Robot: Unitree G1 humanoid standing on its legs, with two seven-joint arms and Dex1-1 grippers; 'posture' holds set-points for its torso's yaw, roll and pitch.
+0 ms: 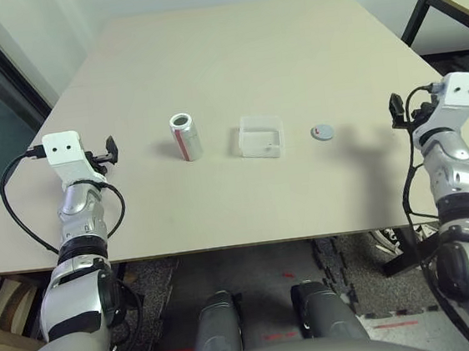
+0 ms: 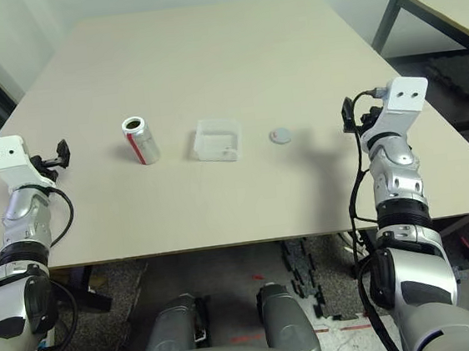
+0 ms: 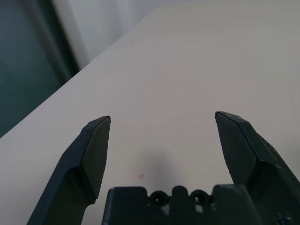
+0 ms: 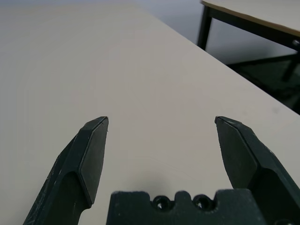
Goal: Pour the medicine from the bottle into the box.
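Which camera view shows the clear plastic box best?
The left eye view, slightly: the box stands whole and unblocked near the picture's middle. The right eye view also shows it whole, further left. I can't make it out in either wrist view.

Your pale tabletop holds, left to right, an upright silver bottle, clear box and grey disc.

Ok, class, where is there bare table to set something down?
Beyond the bottle, box and disc, to the far edge; before them, to the near edge; between disc and right gripper. Tighter: the gaps either side of the box.
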